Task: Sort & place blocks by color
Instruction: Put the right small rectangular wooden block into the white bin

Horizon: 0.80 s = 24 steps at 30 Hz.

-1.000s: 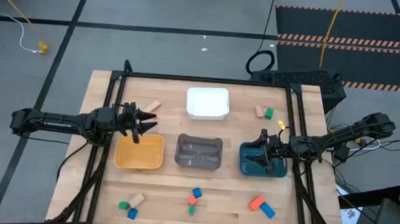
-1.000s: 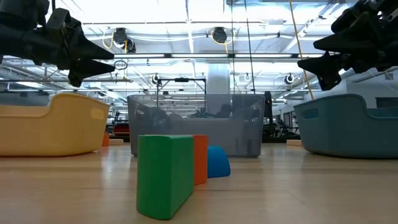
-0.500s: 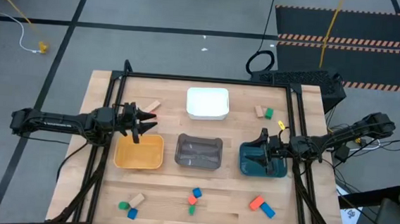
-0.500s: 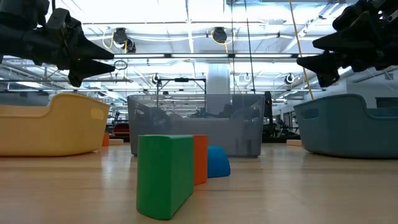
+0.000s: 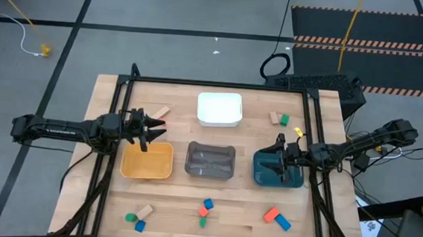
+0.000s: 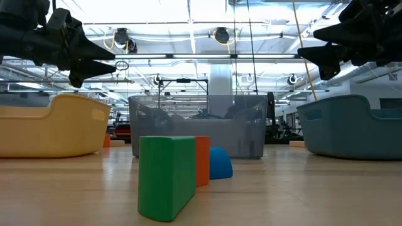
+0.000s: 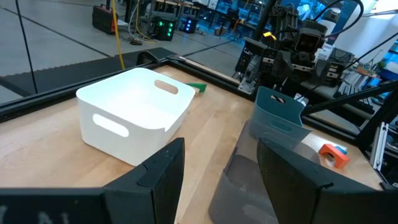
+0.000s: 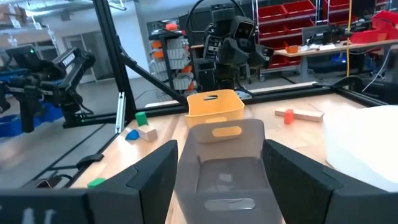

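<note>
Small blocks lie flat on the wooden table. A tan and a red one (image 5: pixel 159 113) lie far left, a tan and a green one (image 5: pixel 279 119) far right. Near the front edge lie a green, tan and blue group (image 5: pixel 138 217), a blue, orange and green group (image 5: pixel 204 212) and an orange and blue pair (image 5: pixel 277 218). The low view shows the green block (image 6: pixel 164 176) closest. My left gripper (image 5: pixel 157 132) hangs open and empty over the yellow tray's far edge. My right gripper (image 5: pixel 273 149) hangs open and empty over the teal tray.
Four trays stand mid-table: a white one (image 5: pixel 219 109) at the back, then a yellow one (image 5: pixel 147 161), a grey one (image 5: pixel 210 162) and a teal one (image 5: pixel 276 172) in a row. A black frame (image 5: pixel 221 85) borders the table. Bare wood lies between the trays and the front blocks.
My right gripper has tipped its fingers upward and rolled a little while staying over the teal tray; its opening is unchanged. The blocks have kept still.
</note>
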Motion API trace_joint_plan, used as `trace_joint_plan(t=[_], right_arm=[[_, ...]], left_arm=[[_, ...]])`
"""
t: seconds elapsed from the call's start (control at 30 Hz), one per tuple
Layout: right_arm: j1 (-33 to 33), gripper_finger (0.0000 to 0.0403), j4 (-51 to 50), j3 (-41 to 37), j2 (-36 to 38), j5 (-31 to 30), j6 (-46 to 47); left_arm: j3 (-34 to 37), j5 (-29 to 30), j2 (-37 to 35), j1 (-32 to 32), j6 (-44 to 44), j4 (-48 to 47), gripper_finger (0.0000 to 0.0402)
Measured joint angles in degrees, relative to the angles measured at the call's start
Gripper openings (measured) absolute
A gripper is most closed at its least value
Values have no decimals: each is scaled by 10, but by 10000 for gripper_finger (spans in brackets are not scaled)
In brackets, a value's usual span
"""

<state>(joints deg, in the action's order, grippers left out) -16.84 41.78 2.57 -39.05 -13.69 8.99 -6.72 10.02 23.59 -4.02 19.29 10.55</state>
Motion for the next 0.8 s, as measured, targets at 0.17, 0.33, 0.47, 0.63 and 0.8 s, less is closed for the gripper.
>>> trace_joint_plan(t=[0.17, 0.33, 0.47, 0.63, 0.8], right_arm=[[0, 226, 0, 0, 0, 0, -16], [0, 226, 14, 0, 0, 1, -22], [0, 226, 17, 0, 0, 2, -17], [0, 226, 29, 0, 0, 1, -44], [0, 226, 105, 0, 0, 0, -67]], left_arm=[[0, 0, 0, 0, 0, 0, 200], [0, 0, 0, 0, 0, 0, 200], [0, 0, 0, 0, 0, 0, 200], [0, 0, 0, 0, 0, 0, 200], [0, 0, 0, 0, 0, 0, 200]])
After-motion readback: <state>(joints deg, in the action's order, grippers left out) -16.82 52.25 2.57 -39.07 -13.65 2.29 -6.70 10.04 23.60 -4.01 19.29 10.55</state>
